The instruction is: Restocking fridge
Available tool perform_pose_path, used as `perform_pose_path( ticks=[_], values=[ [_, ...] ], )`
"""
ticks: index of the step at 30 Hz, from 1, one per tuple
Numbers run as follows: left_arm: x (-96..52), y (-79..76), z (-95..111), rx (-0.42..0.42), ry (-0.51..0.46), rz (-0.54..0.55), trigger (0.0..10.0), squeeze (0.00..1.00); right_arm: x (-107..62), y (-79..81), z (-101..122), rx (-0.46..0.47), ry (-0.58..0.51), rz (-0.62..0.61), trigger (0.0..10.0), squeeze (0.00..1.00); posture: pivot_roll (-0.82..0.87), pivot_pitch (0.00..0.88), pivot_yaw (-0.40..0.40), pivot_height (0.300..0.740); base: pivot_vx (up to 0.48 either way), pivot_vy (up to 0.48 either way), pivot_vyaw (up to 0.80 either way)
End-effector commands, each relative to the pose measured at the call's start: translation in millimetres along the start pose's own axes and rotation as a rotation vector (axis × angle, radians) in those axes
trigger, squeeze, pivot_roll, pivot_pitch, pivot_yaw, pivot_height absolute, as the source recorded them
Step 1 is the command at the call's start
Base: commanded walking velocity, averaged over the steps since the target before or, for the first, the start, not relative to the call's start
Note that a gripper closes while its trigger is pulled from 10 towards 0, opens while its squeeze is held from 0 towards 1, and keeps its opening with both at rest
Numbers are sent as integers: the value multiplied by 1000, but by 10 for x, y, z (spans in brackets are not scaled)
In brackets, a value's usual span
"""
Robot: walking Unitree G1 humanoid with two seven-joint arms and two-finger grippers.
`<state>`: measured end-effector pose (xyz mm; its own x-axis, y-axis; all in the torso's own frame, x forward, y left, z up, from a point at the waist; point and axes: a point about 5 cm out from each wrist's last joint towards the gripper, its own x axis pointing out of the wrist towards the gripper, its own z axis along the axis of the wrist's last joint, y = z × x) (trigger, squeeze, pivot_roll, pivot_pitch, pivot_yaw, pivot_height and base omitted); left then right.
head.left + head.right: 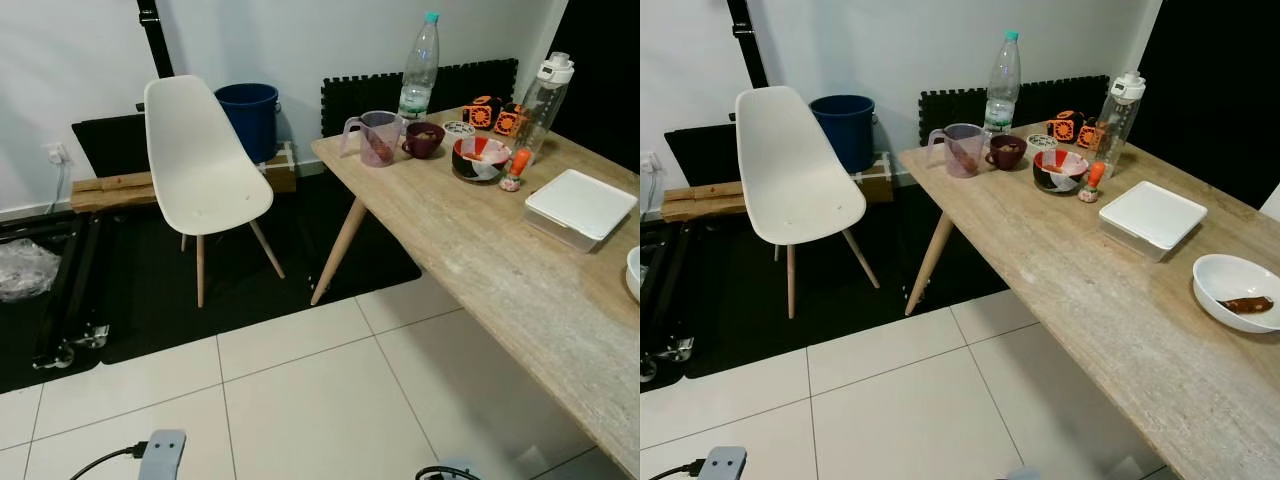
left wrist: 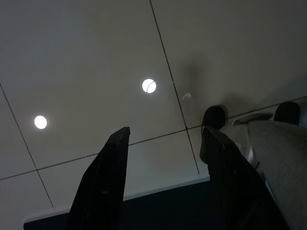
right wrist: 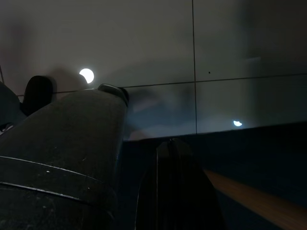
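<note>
We hang both arms idle: left gripper spread wide above floor tiles, nothing held; right gripper's spread we cannot tell. Table items await ahead.

I'm looking at a home dining area: wooden table on slanted legs carrying a water bottle, measuring jug, mug, bowls and a white lidded container. White shell chair, white floor tiles, blue bucket against a plain wall.
</note>
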<state>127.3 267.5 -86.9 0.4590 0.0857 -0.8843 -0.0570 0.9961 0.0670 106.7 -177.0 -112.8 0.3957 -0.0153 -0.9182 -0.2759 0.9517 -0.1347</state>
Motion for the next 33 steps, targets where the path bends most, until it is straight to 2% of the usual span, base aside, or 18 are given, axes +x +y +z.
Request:
perform_pose_path(
  ticks=[1,5,8,12,14,16,17,19,22,26,33],
  values=[
    [0,9,3,-6,5,9,10000,0,-31,77,-189,-10,65,26,10000,0,107,0,-2,740,0,0,0],
    [0,-7,-38,2,26,5,10000,0,-40,78,-233,7,77,17,10000,0,86,0,22,740,0,0,0],
    [6,6,29,25,16,-3,10000,0,-50,67,-266,49,73,0,10000,0,79,0,20,740,0,0,0],
    [20,12,153,24,-17,-1,10000,0,-54,35,-288,33,88,6,10000,0,103,0,-9,740,0,0,0],
    [32,-5,232,-8,-50,-2,10000,0,-54,13,-290,6,95,13,10000,0,118,6,-33,740,0,0,0],
    [53,-96,247,-29,-67,-12,10000,0,-53,-8,-281,-11,90,15,10000,0,123,10,-39,740,0,0,0],
    [66,-176,213,-33,-65,-18,10000,0,-52,-17,-271,-16,85,13,10000,0,118,8,-39,740,0,0,0],
    [74,-231,188,-36,-63,-22,10000,0,-51,-24,-265,-19,81,11,10000,0,118,8,-39,740,0,0,0],
    [94,-461,54,-31,-31,-44,10000,0,-47,-52,-233,-13,59,-2,10000,0,105,13,-39,740,0,0,0],
    [95,-515,10,-36,-16,-49,10000,0,-45,-72,-216,-8,52,-8,10000,0,109,12,-47,740,0,0,0],
    [89,-471,12,-47,-24,-43,10000,0,-46,-102,-219,-9,60,-7,10000,0,125,0,-60,740,0,0,0]
  ],
)
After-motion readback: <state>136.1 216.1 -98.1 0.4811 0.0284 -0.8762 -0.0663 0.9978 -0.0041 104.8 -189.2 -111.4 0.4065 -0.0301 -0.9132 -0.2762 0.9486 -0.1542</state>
